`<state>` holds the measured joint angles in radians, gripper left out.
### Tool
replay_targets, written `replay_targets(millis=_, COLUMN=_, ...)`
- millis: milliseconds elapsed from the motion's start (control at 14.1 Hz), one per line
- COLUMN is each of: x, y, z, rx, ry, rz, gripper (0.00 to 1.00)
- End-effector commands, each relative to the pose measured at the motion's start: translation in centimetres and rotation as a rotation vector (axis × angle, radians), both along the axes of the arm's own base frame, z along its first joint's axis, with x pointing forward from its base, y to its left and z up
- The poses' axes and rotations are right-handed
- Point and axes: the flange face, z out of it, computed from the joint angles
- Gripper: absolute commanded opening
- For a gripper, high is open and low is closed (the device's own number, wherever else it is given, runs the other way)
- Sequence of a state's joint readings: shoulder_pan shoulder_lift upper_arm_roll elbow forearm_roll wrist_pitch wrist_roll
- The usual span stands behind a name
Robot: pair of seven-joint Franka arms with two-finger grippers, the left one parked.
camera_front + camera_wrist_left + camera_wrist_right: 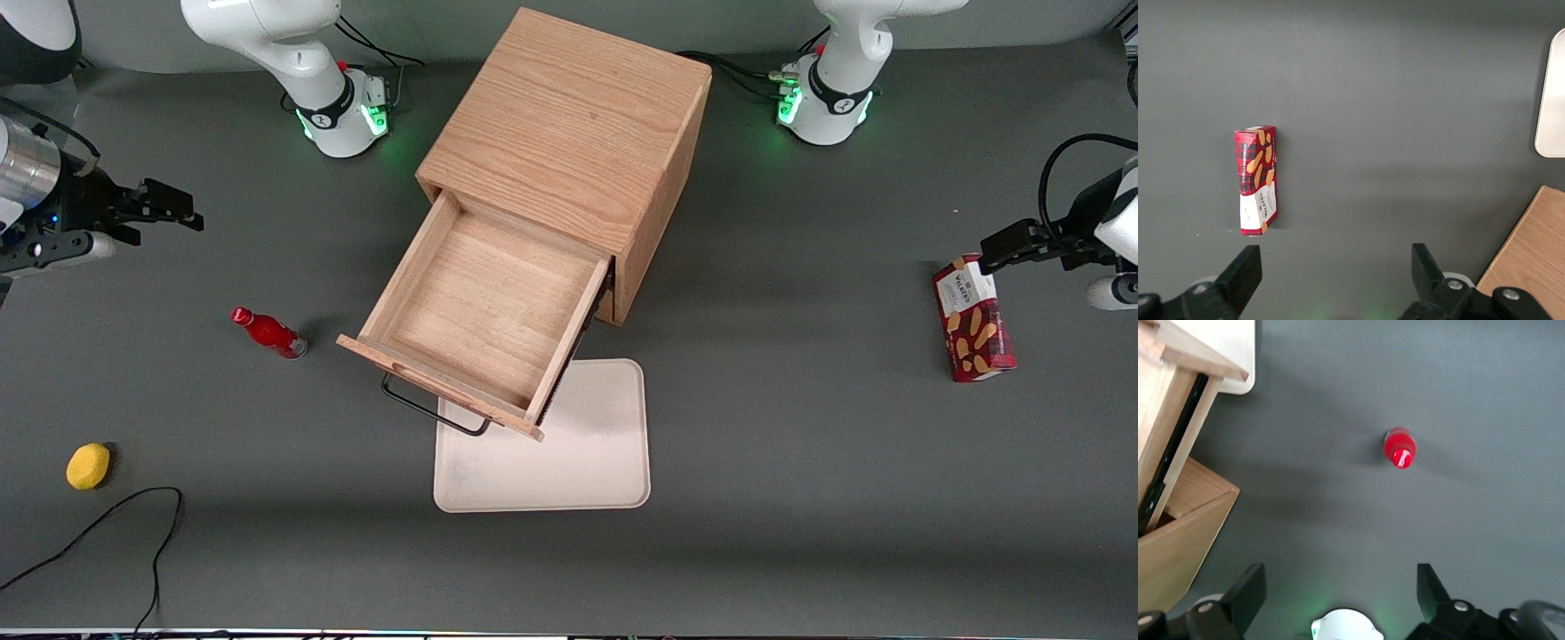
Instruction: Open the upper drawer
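drawer job looks done: upper light oak drawer [484,316] with thin black wire handle [433,411] pulled well out of boxy wooden cabinet [569,133]. black two-finger gripper [169,210] spread, empty, well apart toward working arm's end. next: just park.
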<state>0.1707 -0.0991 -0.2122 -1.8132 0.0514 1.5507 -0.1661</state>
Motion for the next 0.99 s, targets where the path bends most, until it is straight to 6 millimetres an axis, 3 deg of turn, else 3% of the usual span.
replay_targets(millis=0, x=1.4, y=-1.7, z=0.5, rx=-0.033, ry=0.003, rz=-0.148, gripper=0.97)
replay_targets(millis=71, x=1.4, y=-1.4, z=0.5, rx=-0.021, ry=-0.003, rz=-0.153, gripper=0.98)
replay_targets(millis=141, x=2.0, y=0.2, z=0.4, rx=-0.028, ry=-0.025, rz=-0.126, gripper=1.00)
replay_targets(millis=354, x=2.7, y=0.6, z=0.0, rx=-0.035, ry=-0.033, rz=-0.113, gripper=1.00)
replay_targets(millis=636, x=6.0, y=1.0, z=1.0, rx=-0.038, ry=-0.062, rz=-0.104, gripper=1.00)
replay_targets(millis=919, x=7.7, y=1.8, z=1.9, rx=-0.096, ry=-0.094, rz=-0.110, gripper=1.00)
